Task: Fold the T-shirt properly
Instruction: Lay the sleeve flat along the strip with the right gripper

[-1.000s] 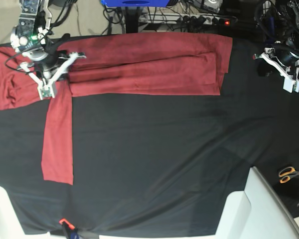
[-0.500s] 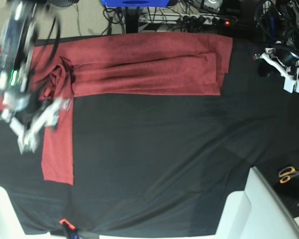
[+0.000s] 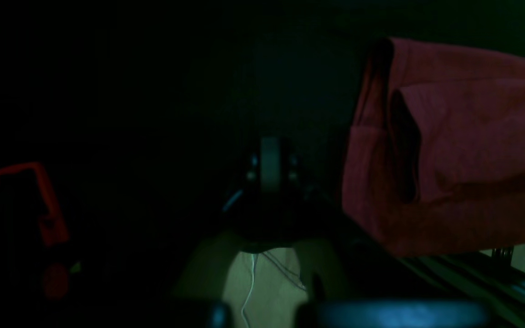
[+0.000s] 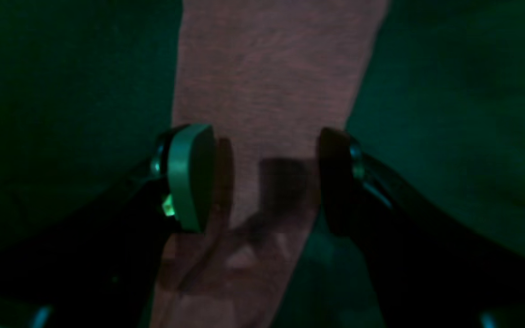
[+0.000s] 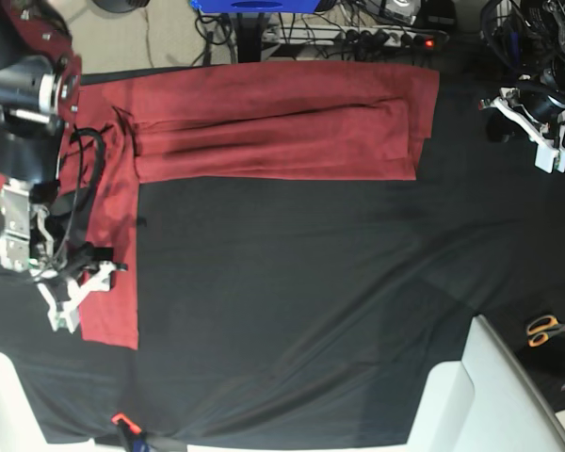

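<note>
Base view: T-shirt (image 5: 273, 132) lies flat along far edge of black tablecloth (image 5: 301, 311), one long sleeve (image 5: 111, 282) running toward the near edge; my right gripper (image 5: 75, 297) is over sleeve's lower end. R wrist view adds detail: my fingers (image 4: 189, 177) spread wide, straddling sleeve, holding nothing. L gripper (image 5: 537, 132) is parked well apart at the table's other end; L wrist view dark, but the gripper is shut.

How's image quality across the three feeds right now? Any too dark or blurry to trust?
Base view: bright and sharp. Left wrist view: very dark, but the T-shirt and a patch of floor still read. Right wrist view: dim, green-tinted, soft; the right hand casts a shadow on the sleeve.
</note>
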